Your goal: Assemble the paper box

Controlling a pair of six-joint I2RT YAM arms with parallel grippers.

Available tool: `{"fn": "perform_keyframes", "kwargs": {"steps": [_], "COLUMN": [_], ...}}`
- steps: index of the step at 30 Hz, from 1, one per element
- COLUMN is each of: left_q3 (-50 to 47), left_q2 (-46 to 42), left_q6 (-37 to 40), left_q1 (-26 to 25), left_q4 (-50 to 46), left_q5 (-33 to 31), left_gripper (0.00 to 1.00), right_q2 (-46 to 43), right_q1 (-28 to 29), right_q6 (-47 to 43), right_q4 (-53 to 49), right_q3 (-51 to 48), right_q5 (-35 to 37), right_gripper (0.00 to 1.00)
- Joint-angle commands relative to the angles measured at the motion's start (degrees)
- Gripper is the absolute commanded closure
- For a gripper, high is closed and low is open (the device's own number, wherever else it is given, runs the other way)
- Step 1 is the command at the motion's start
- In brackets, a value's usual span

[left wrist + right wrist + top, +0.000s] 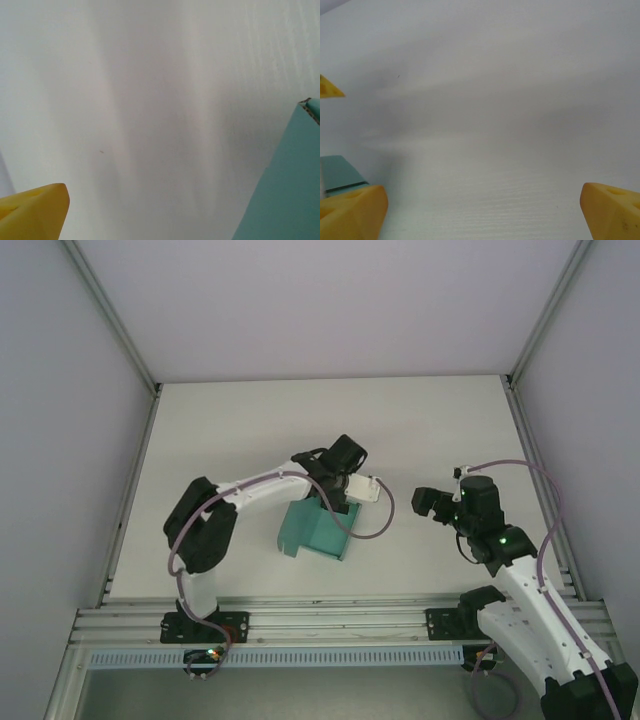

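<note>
- Left gripper [333, 506] hangs right over the paper box [312, 530], by its far right corner, and points down.
- From the left wrist camera, one yellow finger [31, 212] sits far out in the bottom left corner, so the jaws stand wide apart.
- That finger touches nothing.
- A teal wall of the box goes up the right side of that same view. I cannot tell if the gripper touches the card there.
- The right gripper [425, 503] hovers over the bare white table [400, 420], to the right of the box and well apart from it.
- Its jaws are wide open and it has hold of nothing. Its yellow fingers [352, 210] sit in the two bottom corners of the right wrist view, with white table between them.
- The box is teal-green and lies on the table between the two arms, nearer the left one.
- It looks partly folded, with a lighter face on the left and a darker face on the right.
- A small bit of the box peeks in at the left edge of the right wrist view, just above the left finger.
</note>
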Motion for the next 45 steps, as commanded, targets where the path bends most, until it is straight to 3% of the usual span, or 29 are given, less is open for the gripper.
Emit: {"fn": "perform_keyframes", "kwargs": {"steps": [1, 10, 18, 24, 29, 33, 36, 40, 42, 45], "left_q3": [1.1, 8.1, 13.8, 14.0, 12.1, 10.3, 6.2, -3.7, -11.1, -24.8], "left_q2": [-1.0, 5.6, 10.9, 4.4, -4.7, -12.7, -19.1, -28.3, -33.0, -38.3], "left_q6": [1.7, 3.3, 2.2, -1.3, -6.9, -17.9, -30.5, -51.6, -63.7, -74.7], "left_q1": [-0.4, -0.5, -0.4, 1.7, 3.7, 7.9, 11.7, 18.4, 23.5, 28.3], "left_q4": [-3.5, -16.2, -23.1, -21.1, -13.5, -3.4, 6.9, 11.9, 12.2, 16.5], "left_q5": [2.1, 8.6, 9.2, 18.3, 25.1, 27.7, 17.0, 3.3, 3.9, 5.1], "left_gripper": [0.00, 0.00, 0.00, 0.00, 0.00, 0.00, 0.00, 0.00, 0.00, 0.00], "right_q2": [1.0, 2.5, 2.8, 4.6, 6.3, 9.2, 15.5, 27.5, 35.6, 47.8], "right_q1": [-0.3, -0.3, -0.7, -1.1, -1.3, -1.2, 0.0, 7.2, 10.4, 13.1], "right_q6": [-1.1, -1.7, -2.7, -3.7, -5.9, -10.5, -13.7, -21.8, -27.3, -31.1], "right_q4": [1.9, 1.4, 1.5, 2.6, 5.1, 9.8, 13.1, 16.2, 13.9, 10.2], "right_q3": [0.4, 1.1, 1.2, 1.7, 2.5, 3.6, 6.1, 11.8, 17.3, 26.0], "right_q5": [-2.8, -3.7, -3.9, -4.3, -7.1, -13.0, -18.2, -18.1, -21.1, -23.3], "right_gripper": [0.00, 0.00, 0.00, 0.00, 0.00, 0.00, 0.00, 0.00, 0.01, 0.07]}}
